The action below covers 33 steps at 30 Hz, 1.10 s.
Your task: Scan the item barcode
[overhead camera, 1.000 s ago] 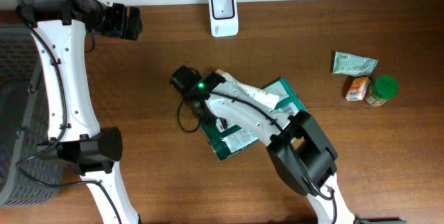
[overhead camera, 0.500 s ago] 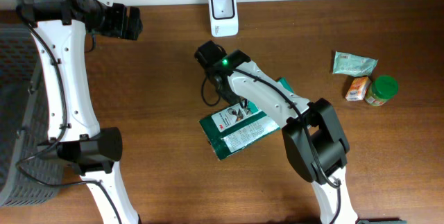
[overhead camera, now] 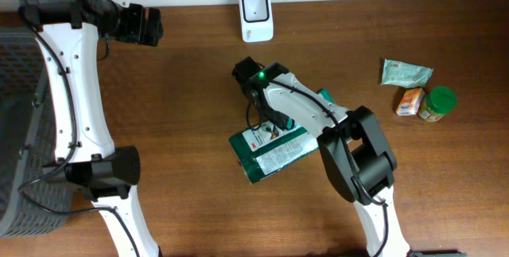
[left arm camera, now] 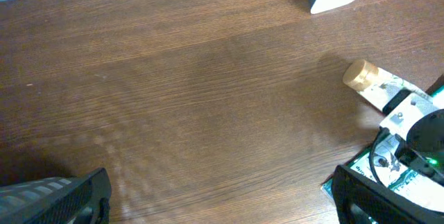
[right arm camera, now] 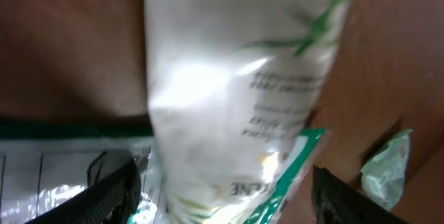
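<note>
mid-table: white tube, gold cap, leaf print, lettering too blurred to read, lies across green pouch with white small-print label | right gripper spread astride tube | left gripper wide apart near far-left corner | scanner far edge

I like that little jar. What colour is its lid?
The lid is green; the overhead view shows it best.

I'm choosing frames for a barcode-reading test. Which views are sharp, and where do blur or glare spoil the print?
Overhead: sharp and evenly lit, the green packet print too small to read. Left wrist: fairly sharp, faint sheen on the table. Right wrist: badly blurred, a glare patch on the white tube, lettering unreadable.
</note>
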{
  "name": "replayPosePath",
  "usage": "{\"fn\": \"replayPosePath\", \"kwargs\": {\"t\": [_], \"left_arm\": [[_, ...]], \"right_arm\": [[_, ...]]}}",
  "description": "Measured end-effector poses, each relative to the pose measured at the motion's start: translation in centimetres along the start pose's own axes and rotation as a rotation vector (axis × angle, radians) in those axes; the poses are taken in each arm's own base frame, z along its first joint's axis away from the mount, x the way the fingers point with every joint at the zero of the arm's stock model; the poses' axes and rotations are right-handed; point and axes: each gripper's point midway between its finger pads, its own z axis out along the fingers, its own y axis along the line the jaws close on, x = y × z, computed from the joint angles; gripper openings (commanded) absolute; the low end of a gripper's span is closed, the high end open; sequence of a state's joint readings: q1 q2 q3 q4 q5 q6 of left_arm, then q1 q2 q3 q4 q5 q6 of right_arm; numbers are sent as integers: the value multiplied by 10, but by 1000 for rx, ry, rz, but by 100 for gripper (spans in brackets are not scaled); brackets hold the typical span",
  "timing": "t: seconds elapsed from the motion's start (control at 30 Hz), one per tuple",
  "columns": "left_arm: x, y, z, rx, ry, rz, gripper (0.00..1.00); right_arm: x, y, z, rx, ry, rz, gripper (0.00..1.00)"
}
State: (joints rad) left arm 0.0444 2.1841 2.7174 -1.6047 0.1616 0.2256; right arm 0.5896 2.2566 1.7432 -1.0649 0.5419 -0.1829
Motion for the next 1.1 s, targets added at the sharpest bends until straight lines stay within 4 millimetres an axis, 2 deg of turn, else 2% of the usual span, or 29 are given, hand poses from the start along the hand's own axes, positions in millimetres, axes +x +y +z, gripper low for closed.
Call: {"fn": "replayPosePath", "kwargs": {"t": [0.13, 0.27, 0.47, 0.57, 0.83, 0.9, 0.97, 1.07, 1.1], "left_arm": [[0, 0, 0, 0, 0, 0, 99], [0, 0, 0, 0, 0, 0, 99], [0, 0, 0, 0, 0, 0, 99], [0, 0, 0, 0, 0, 0, 99], [0, 0, 0, 0, 0, 0, 99], [0, 0, 0, 0, 0, 0, 99], [0, 0, 0, 0, 0, 0, 99], [0, 0, 0, 0, 0, 0, 99], [0, 0, 0, 0, 0, 0, 99]], "right_arm": [[4, 5, 6, -6, 11, -3, 76], [-1, 4, 10, 10, -33, 28, 65], [1, 5, 16, 25, -55, 68, 29], [2, 6, 18, 28, -55, 68, 4], [3, -1, 13, 28, -52, 94, 4], [1, 5, 0, -98, -52, 99, 4], [-9, 18, -19, -256, -95, 112, 4], [-38, 56, -71, -605, -247, 119, 4], [-42, 65, -81, -678, -272, 115, 4]]}}
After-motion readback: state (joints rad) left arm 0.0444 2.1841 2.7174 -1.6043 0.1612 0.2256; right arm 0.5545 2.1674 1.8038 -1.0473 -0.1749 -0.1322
